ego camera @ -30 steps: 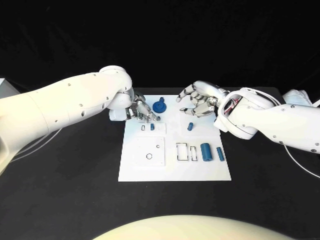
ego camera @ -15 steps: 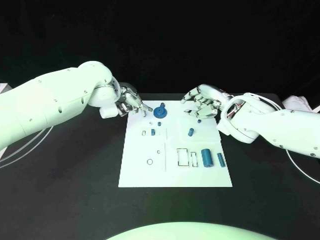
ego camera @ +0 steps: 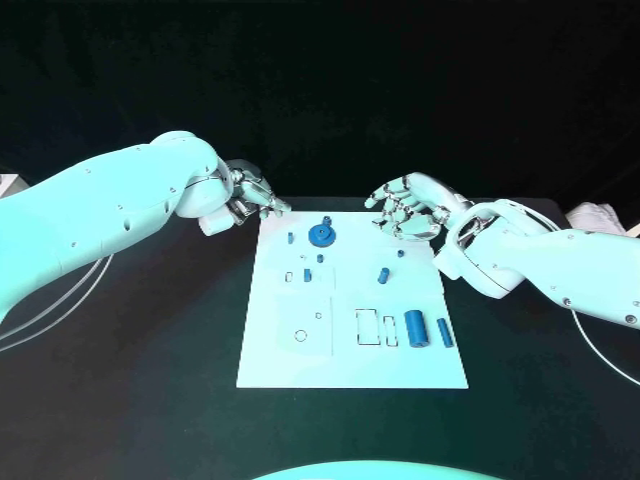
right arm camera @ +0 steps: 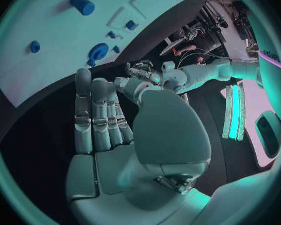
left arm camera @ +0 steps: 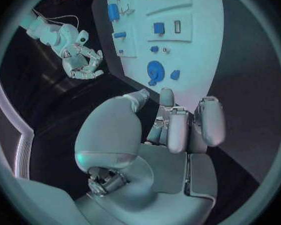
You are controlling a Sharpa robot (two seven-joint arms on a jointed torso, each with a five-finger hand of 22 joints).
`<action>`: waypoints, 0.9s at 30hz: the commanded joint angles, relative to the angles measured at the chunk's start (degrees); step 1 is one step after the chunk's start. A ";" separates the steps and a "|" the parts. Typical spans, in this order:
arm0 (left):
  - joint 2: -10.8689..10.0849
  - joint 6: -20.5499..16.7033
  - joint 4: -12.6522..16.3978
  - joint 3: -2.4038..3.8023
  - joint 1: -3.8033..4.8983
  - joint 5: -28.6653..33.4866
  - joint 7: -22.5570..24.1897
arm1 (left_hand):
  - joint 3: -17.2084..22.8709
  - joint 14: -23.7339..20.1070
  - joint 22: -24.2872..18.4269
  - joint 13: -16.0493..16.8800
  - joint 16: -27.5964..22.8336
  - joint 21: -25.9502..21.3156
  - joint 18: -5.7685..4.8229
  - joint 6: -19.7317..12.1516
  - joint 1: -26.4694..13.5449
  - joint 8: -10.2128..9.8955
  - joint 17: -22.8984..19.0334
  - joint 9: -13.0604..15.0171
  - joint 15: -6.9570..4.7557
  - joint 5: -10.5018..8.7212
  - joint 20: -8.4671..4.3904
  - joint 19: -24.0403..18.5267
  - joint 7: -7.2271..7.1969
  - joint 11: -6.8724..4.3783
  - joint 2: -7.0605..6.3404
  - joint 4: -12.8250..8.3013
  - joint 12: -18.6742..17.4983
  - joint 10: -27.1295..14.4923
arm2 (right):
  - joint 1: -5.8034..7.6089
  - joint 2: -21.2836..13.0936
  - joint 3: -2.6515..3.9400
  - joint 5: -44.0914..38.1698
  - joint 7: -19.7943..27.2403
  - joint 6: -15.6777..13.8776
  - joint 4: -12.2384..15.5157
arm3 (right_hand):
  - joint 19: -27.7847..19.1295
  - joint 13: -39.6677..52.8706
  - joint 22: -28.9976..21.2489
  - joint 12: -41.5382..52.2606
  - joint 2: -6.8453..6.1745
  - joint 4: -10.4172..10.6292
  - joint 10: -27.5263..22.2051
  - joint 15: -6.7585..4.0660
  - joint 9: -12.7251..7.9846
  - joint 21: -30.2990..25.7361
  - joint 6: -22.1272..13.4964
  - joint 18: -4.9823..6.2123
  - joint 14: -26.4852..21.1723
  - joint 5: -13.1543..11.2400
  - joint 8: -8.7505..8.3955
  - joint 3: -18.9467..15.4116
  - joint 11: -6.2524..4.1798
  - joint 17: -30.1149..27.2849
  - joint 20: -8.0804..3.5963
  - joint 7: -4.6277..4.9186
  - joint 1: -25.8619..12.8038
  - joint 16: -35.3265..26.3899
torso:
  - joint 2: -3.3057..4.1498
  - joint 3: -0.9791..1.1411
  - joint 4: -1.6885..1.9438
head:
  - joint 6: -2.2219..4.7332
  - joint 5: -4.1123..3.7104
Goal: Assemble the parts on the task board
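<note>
Hovering off the far corners of the white rectangular task board (ego camera: 352, 372), left hand (ego camera: 251, 200) and right hand (ego camera: 407, 208) hold nothing, fingers loosely spread. Small blue plastic parts (ego camera: 414, 327) lie loose on it. Recommend approaching one part from above, aligning it before seating.

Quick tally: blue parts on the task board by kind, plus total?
Round disc: 1
Cylinders: 3
Small pieces: 4
Total: 8
</note>
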 commanded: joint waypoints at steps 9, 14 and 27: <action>4.08 2.84 -5.74 -1.45 -0.19 -7.81 3.17 | -0.48 2.87 1.31 1.21 1.22 1.15 -0.09 3.17 -2.24 1.34 8.14 -0.46 0.03 -0.21 -0.04 0.95 -0.78 -0.60 -2.30 1.31 1.13 1.80 | 0.32 -0.50 0.04 11.53 4.52 -3.89 0.47 | -7.53 -22.05 -9.21 -19.04 0.83 -1.63 2.30 2.74 -0.43 -11.35 0.37 0.11 -5.98 0.13 0.41 -0.40 1.14 -8.96 2.17 1.53 -1.95 -23.23 | 1.02 -0.19 -0.75 | 0.86 0.90; 5.28 3.27 -7.61 -1.89 -0.32 -10.29 3.28 | -1.67 3.03 1.70 1.51 1.50 1.46 -0.18 3.68 -3.67 2.20 8.47 -0.12 -0.20 -0.21 -0.23 1.22 -1.13 -0.87 -3.18 2.30 1.44 2.18 | 0.57 -0.73 0.06 15.19 6.50 -3.50 1.06 | -9.55 -30.34 -16.52 -24.52 1.14 -1.97 3.74 4.57 -1.33 -17.37 -0.05 0.35 -7.85 0.45 -0.69 0.15 2.20 -14.38 4.25 2.54 -2.41 -31.65 | 1.47 -0.20 -1.04 | 1.19 1.26; 6.58 4.68 -9.06 -2.21 -0.36 -12.70 2.31 | -3.81 3.22 2.11 2.30 1.86 1.78 -0.29 2.90 -5.64 2.30 8.92 -0.12 -0.27 -0.20 -0.36 1.48 -1.17 -0.90 -3.90 3.20 1.93 2.67 | 1.03 -1.17 0.11 19.62 9.42 -4.38 1.55 | -10.26 -38.74 -31.57 -31.21 0.85 -2.04 5.41 6.06 -2.01 -19.32 -0.10 0.63 -8.10 1.63 -1.44 1.58 3.37 -22.78 6.19 3.32 -3.42 -39.49 | 1.68 -0.19 -1.18 | 1.13 1.48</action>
